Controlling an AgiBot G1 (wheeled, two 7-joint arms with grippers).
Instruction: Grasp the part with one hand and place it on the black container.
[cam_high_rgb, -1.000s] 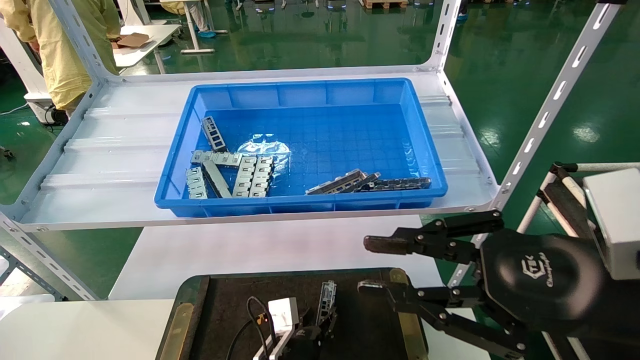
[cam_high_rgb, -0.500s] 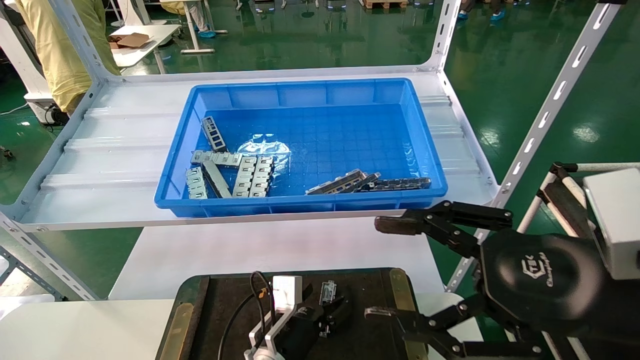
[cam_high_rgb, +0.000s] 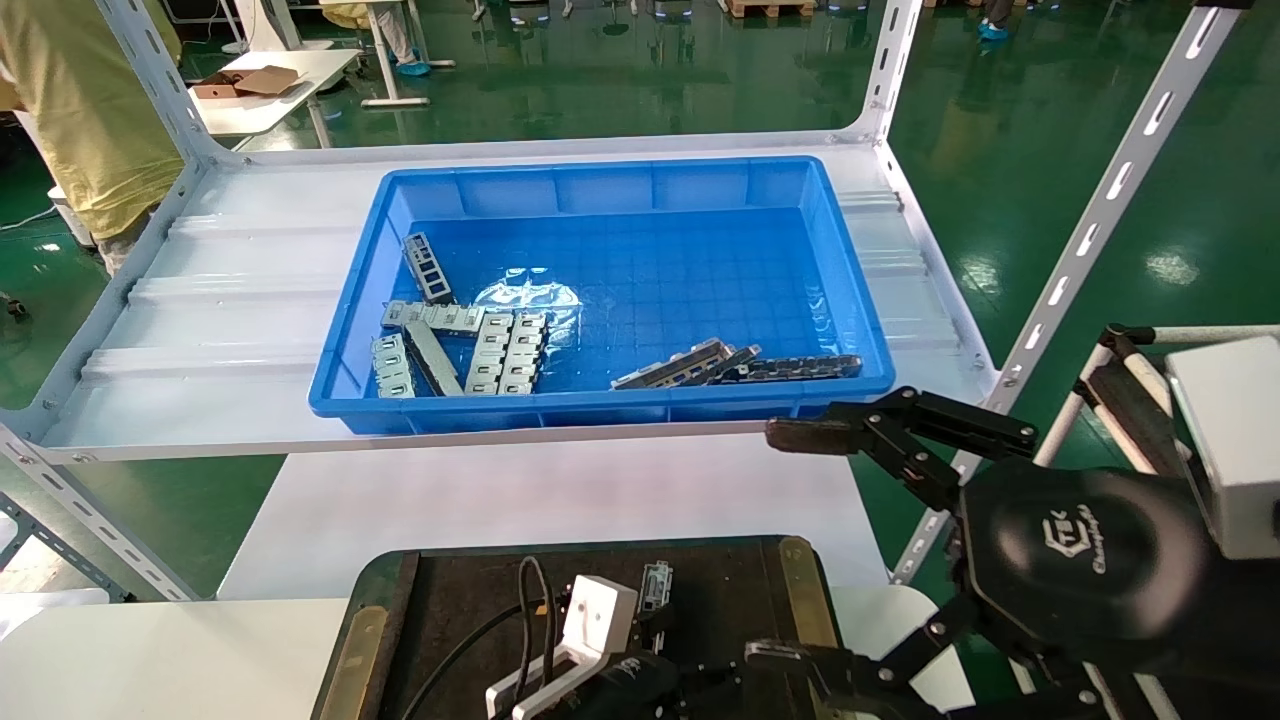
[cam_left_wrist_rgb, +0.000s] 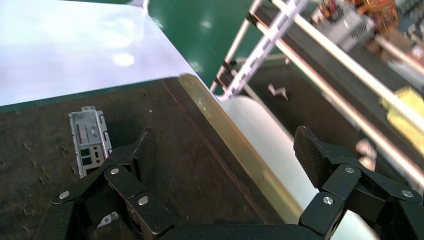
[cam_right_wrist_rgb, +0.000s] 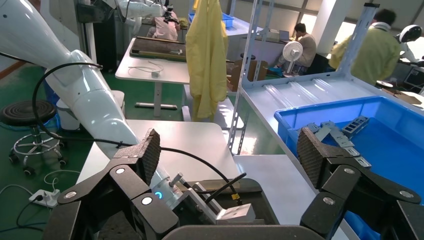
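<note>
The part (cam_high_rgb: 655, 585), a narrow grey channel strip with cutouts, lies flat on the black container's dark floor (cam_high_rgb: 460, 600), free of any gripper. It also shows in the left wrist view (cam_left_wrist_rgb: 89, 141) beside one of my left fingers (cam_left_wrist_rgb: 145, 150). My left gripper (cam_high_rgb: 690, 680), with its white camera box (cam_high_rgb: 600, 615), is open and empty low over the container's dark floor, just right of the part. My right gripper (cam_high_rgb: 790, 545) is wide open and empty, raised at the container's right edge.
A blue bin (cam_high_rgb: 600, 185) on the white shelf (cam_high_rgb: 200, 300) holds more grey channel strips (cam_high_rgb: 690, 365) and paler tabbed plates (cam_high_rgb: 500, 350). A slotted shelf post (cam_high_rgb: 1100, 210) stands at the right. A person in yellow (cam_high_rgb: 60, 100) stands at the far left.
My left gripper let go of the part, which now lies on the container, and drew back toward me and to the right. My right gripper opened wider.
</note>
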